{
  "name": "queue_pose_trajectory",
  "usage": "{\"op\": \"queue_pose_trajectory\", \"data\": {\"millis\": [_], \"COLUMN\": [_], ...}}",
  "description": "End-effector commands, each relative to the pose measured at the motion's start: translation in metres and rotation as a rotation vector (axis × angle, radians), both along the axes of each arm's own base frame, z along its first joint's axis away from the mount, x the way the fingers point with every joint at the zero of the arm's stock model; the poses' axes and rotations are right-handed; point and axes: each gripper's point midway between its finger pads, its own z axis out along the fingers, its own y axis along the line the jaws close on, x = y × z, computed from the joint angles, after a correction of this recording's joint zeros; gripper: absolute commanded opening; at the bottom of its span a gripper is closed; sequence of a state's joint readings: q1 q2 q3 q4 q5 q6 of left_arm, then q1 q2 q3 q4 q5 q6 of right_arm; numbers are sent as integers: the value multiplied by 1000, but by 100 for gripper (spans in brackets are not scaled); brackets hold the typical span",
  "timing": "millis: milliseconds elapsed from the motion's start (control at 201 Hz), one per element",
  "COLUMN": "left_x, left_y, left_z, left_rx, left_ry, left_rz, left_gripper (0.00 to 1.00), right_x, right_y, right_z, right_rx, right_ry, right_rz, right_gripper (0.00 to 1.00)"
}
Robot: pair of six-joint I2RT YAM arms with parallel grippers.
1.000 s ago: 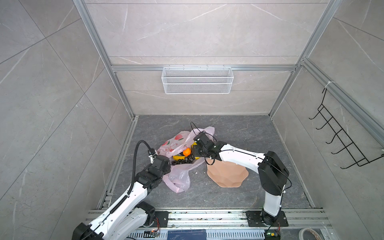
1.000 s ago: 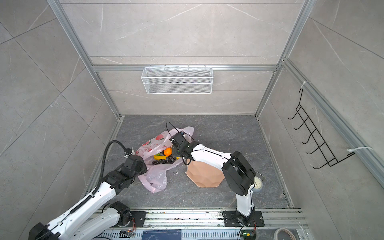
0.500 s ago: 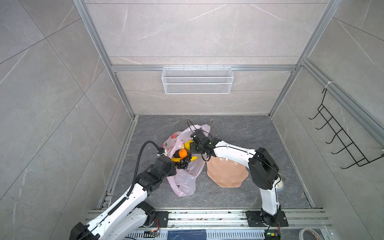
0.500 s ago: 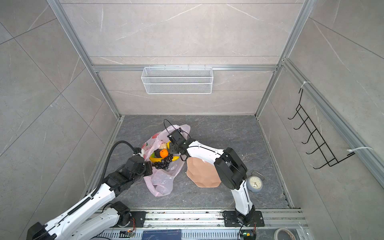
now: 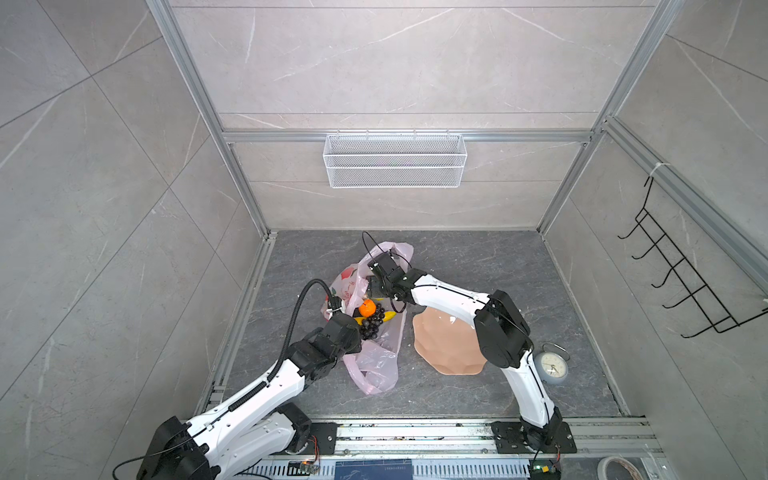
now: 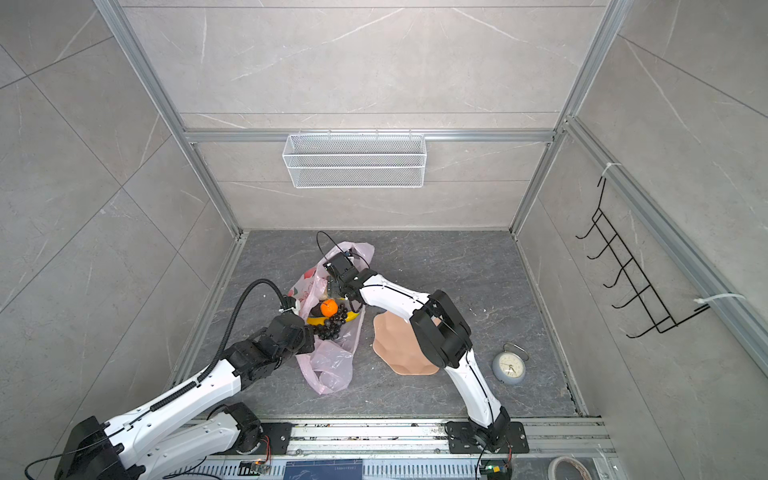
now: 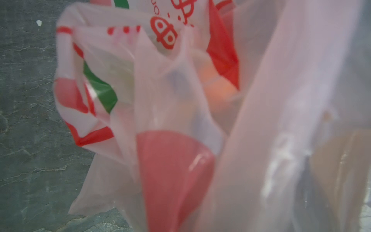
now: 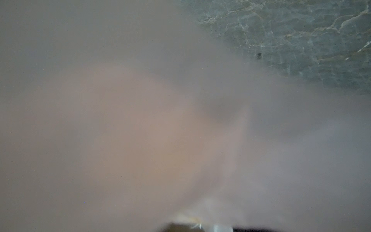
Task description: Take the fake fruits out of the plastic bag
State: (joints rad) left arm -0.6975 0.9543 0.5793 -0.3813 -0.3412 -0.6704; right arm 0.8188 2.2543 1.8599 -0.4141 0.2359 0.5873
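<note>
Left gripper point(image 5: 355, 332) closed on bag point(image 5: 376, 361), right gripper point(image 5: 376, 286) inside it, open or shut not discernible; risk: thin film snags it, spilling orange point(image 5: 367, 308) and grapes point(image 5: 372, 326)

Grey floor point(image 5: 478, 266) bears plastic bag point(image 5: 376, 365), plate point(image 5: 444, 345) and clock point(image 5: 550, 368).

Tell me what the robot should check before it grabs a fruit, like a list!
1. Left pincer holding the plastic bag: ok, shut on its edge.
2. Right pincer open: cannot tell, bag film blurs its camera.
3. Fruits showing: ok, orange, grapes and banana lie in the bag's mouth.
4. Right pincer near the fruits: ok, just beyond the orange.
5. Plate beside the bag: ok.
</note>
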Motion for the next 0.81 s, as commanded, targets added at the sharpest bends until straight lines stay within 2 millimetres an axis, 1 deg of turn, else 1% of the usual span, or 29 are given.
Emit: {"op": "queue_pose_trajectory", "data": {"millis": [0,149,284,408,488,677,802], "left_x": [4,4,6,7,6,6,6], "left_y": [5,6,5,7,9,13,12], "left_z": [11,7,8,9,7,4,3], "left_rx": [-29,-16,-9,-1,6,17,18], "left_ry": [-34,-23,-24,-25,-19,-11,-8], "left_rz": [53,63,58,71,80,96,97], "left_gripper": [0,0,0,0,0,0,0], "right_x": [2,8,12,10,8,6,6], "right_y": [1,3,3,2,4,6,6], "right_z": [-11,-16,-23,-32,-31,-37,-32], "right_rx": [-42,-73,-117,-154,-165,-183,-188], "right_ry": [26,47,65,96,95,104,96], "right_rz": [-25,-45,-55,-58,-49,-42,-42], "right_gripper": [81,81,81,80,79,71,66]}}
